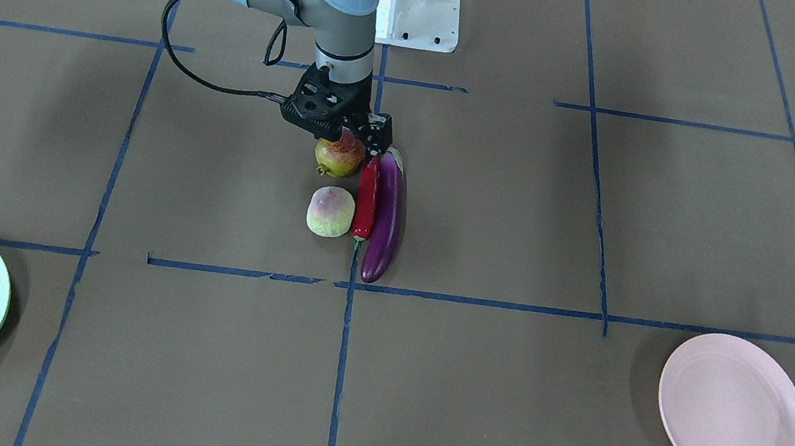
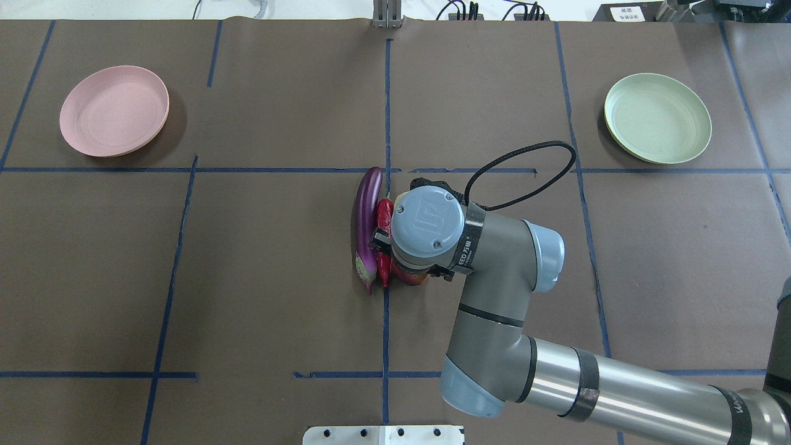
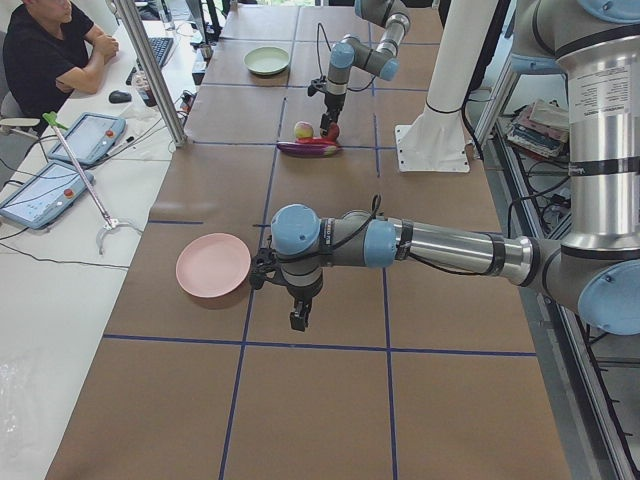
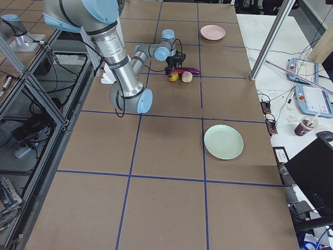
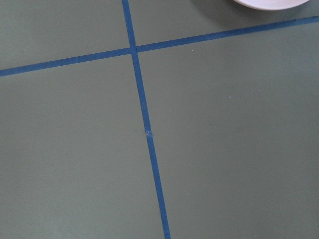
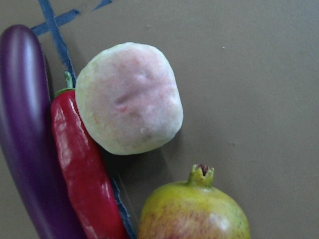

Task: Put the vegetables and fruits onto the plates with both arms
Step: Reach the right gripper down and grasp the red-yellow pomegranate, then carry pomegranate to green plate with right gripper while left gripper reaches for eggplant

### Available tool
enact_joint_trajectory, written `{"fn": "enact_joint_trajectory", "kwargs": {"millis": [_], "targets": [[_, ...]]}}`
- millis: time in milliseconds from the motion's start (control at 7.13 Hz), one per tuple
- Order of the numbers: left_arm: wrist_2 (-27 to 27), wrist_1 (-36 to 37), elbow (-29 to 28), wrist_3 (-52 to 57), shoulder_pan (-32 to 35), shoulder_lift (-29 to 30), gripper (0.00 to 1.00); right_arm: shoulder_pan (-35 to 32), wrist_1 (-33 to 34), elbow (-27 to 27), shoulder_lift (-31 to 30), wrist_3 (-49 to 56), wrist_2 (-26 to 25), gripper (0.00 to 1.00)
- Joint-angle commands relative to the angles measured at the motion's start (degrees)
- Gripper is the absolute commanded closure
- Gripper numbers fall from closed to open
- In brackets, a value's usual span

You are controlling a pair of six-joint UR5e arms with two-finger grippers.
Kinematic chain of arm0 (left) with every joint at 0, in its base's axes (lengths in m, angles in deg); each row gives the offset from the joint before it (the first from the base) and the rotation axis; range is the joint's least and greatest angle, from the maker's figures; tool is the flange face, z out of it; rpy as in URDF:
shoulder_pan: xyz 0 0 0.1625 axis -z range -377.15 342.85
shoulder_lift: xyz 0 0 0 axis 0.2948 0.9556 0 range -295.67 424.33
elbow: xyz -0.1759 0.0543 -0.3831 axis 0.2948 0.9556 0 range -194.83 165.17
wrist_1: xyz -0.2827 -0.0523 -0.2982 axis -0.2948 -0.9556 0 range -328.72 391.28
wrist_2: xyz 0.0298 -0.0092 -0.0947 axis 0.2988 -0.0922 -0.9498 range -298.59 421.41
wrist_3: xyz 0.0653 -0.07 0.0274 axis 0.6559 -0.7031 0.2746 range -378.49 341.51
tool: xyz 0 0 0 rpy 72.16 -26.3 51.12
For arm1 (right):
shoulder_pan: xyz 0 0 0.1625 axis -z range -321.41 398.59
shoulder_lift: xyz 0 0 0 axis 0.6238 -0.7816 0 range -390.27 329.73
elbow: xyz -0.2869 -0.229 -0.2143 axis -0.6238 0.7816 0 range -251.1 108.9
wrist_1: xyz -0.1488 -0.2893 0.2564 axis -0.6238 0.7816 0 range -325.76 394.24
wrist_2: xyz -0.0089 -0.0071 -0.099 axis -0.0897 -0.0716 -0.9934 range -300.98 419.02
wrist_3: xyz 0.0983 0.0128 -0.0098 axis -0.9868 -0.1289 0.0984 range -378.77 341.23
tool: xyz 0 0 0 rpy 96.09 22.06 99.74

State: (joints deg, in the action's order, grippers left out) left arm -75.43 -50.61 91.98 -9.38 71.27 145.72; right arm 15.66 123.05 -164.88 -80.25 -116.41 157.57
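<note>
Your right end effector (image 1: 356, 140) just over the red-and-yellow fruit (image 1: 337, 158), your left end effector (image 3: 298, 320) near the pink plate (image 3: 212, 265), both open

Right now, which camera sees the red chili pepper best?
The right wrist-mounted view: the red chili pepper is big, glossy, green stem clear. Front-facing shows it small; overhead half hides it under the right arm; side views show a speck; left wrist, nothing.
</note>
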Motion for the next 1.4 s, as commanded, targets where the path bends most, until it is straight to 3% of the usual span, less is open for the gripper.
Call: {"fn": "enact_joint_trajectory", "kwargs": {"millis": [0, 140, 421, 701, 982, 1262], "targets": [[0.00, -0.03, -0.03, 0.03, 0.00, 0.09, 0.00, -0.09, 0.13, -0.17, -0.03, 0.34, -2.39, 0.79], [0.00, 0.06, -0.03, -0.06, 0.00, 0.09, 0.00, -0.52, 0.83, -1.57, -0.99, 0.60, -3.53, 0.95], [0.00, -0.03, -0.03, -0.06, 0.00, 0.09, 0.00, -0.79, 8.96, -15.22, -6.42, 2.96, -3.19, 0.98], [-0.09, -0.03, -0.12, -0.06, -0.09, 0.44, 0.00, -3.15, 14.45, -22.13, -11.34, 11.55, -3.19, 0.98], [-0.26, -2.56, 1.37, -4.76, -5.06, 1.75, 0.00, -9.46, 14.46, -21.62, -15.92, 26.45, -3.19, 0.98], [0.00, -17.00, 1.64, -20.36, -16.02, 3.41, 0.00, -17.89, 14.02, -19.88, -19.88, 40.70, -2.84, 0.98]]}}
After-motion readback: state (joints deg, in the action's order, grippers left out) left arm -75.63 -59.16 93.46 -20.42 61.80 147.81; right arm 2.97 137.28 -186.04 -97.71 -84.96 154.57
